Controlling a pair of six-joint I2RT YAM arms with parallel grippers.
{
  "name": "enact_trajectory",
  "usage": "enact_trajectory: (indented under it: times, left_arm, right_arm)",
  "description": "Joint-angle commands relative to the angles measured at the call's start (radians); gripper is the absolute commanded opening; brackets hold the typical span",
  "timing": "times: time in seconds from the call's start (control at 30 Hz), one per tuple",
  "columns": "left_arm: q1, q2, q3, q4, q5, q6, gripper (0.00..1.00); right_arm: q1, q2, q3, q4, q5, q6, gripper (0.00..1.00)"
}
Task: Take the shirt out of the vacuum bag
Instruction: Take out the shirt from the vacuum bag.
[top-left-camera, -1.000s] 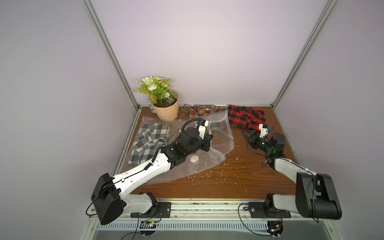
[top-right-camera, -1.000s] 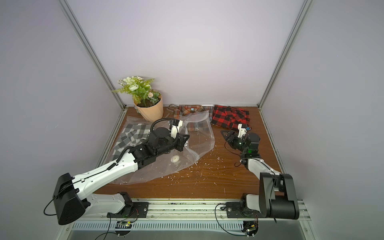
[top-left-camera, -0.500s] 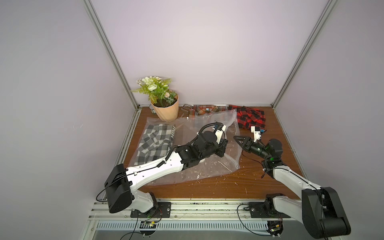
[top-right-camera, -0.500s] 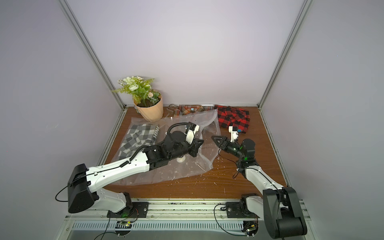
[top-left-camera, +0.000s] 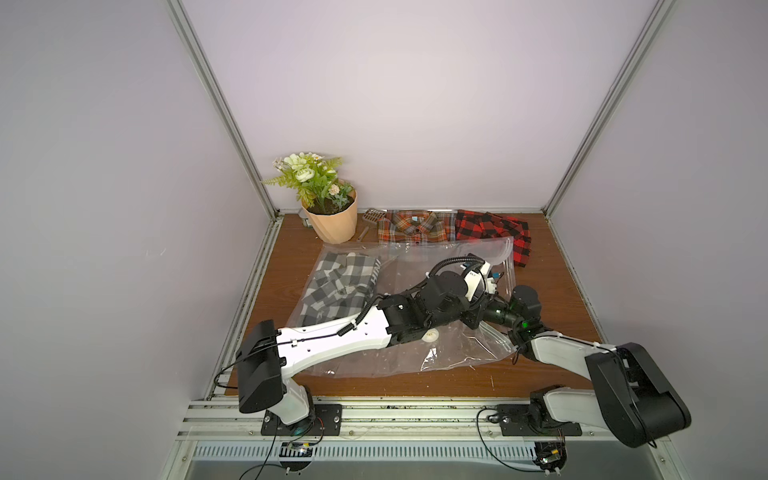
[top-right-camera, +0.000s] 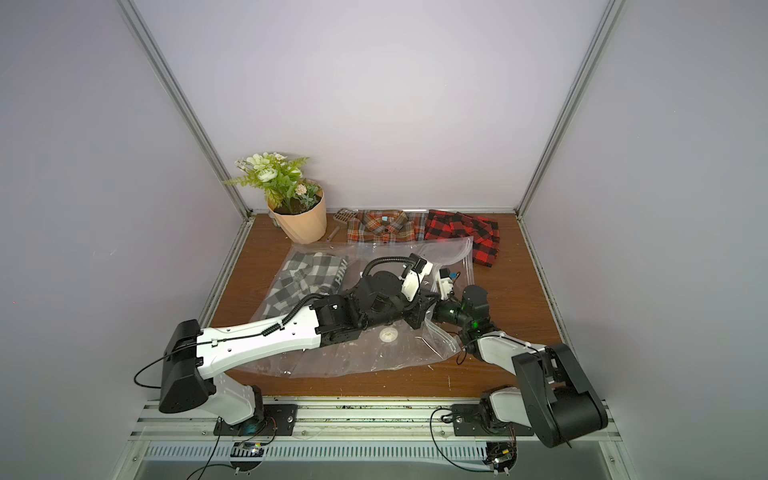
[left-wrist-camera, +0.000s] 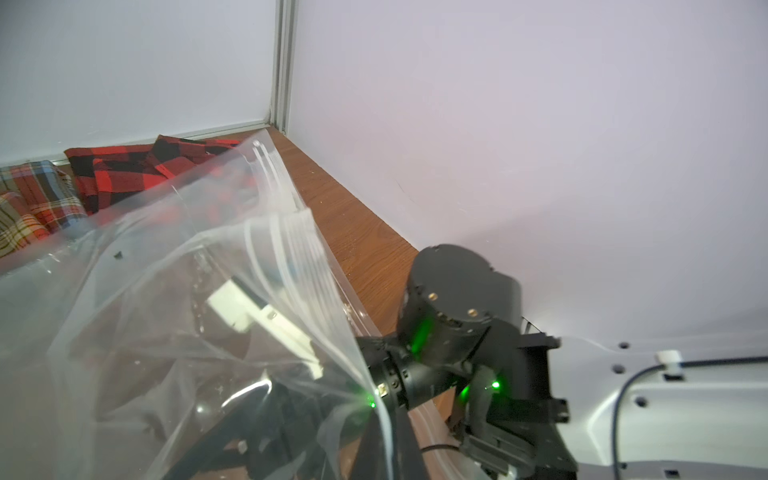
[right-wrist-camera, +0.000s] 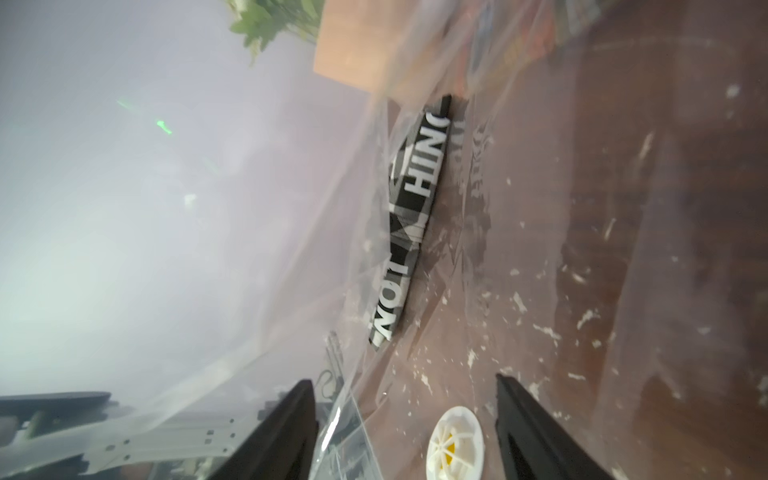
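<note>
- Shows the vacuum bag (top-left-camera: 415, 266) spread across the middle of the wood surface (top-left-camera: 552, 291) in both top views, with its zip strip (left-wrist-camera: 286, 232) toward the right of the frame.
- Keeps the shirt (top-left-camera: 338, 282), grey-and-white check, inside the bag at the upper-left end, well apart from the mouth.
- Pinches the upper film beside the zip strip with the left claw (top-left-camera: 473, 320), jaws closed tight. Hides the fingertips under the wrist, so judged from the film tented up in the left wrist view.
- Reaches into the lifted mouth with the right claw (right-wrist-camera: 403, 380), jaws spread wide and holding nothing. Faces the shirt's lettered edge, with the white valve (right-wrist-camera: 455, 442) close by the jaws.
- Risks pulling the thin film out of the left pinch through any tug from the advancing right arm, dropping the mouth onto the right claw.
- Risks closing the right jaws on loose film along with the cloth, or on film alone, and dragging the whole bag instead of the shirt.
- Risks catching a finger on the valve along the way.
- Risks contact between the two wrists, crowded almost together right of centre in both top views.
</note>
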Motion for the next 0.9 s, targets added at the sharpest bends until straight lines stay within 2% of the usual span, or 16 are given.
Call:
enact_trajectory:
  times: [0.0,0.13,0.3,0.4,0.43,0.47,0.5,0.53,0.6,0.67,0.7,0.77,0.87]
  left_arm:
    - [-0.019,0.004,0.045,0.053,0.023,-0.016,0.00]
    - [-0.033,0.008,0.052,0.066,0.035,-0.026,0.00]
    - [-0.038,0.016,0.044,0.100,0.068,-0.058,0.01]
    - [-0.036,-0.002,0.031,0.100,0.056,-0.054,0.02]
    - [-0.030,-0.013,0.027,0.089,0.044,-0.053,0.06]
    - [-0.016,-0.033,0.013,0.092,0.048,-0.061,0.20]
    - [0.012,-0.055,-0.011,0.108,0.074,-0.082,0.41]
    - [0.041,-0.078,-0.035,0.125,0.100,-0.109,0.54]
    - [0.104,-0.142,-0.089,0.149,0.114,-0.153,0.71]
    - [0.145,-0.204,-0.107,0.122,0.081,-0.149,0.84]
    - [0.167,-0.235,-0.106,0.098,0.067,-0.140,0.99]
    - [0.227,-0.287,-0.088,0.032,0.057,-0.130,1.00]
    - [0.373,-0.364,-0.072,-0.078,0.057,-0.133,1.00]
  right_arm:
    - [0.040,0.101,-0.030,0.215,-0.039,0.024,0.72]
    - [0.090,0.297,-0.039,0.440,-0.032,0.100,0.72]
    - [0.147,0.574,-0.024,0.863,-0.010,0.287,0.71]
    - [0.160,0.650,-0.017,0.904,0.013,0.297,0.71]
    - [0.162,0.655,-0.020,0.892,0.022,0.284,0.71]
    - [0.165,0.651,-0.023,0.859,0.030,0.265,0.71]
    - [0.167,0.641,-0.023,0.816,0.041,0.240,0.71]
    - [0.170,0.632,-0.022,0.780,0.050,0.221,0.72]
    - [0.176,0.611,-0.014,0.699,0.062,0.182,0.72]
    - [0.176,0.599,-0.015,0.660,0.076,0.159,0.72]
    - [0.176,0.598,-0.011,0.641,0.078,0.150,0.72]
    - [0.176,0.607,-0.007,0.633,0.078,0.147,0.72]
    - [0.176,0.632,-0.001,0.663,0.071,0.167,0.71]
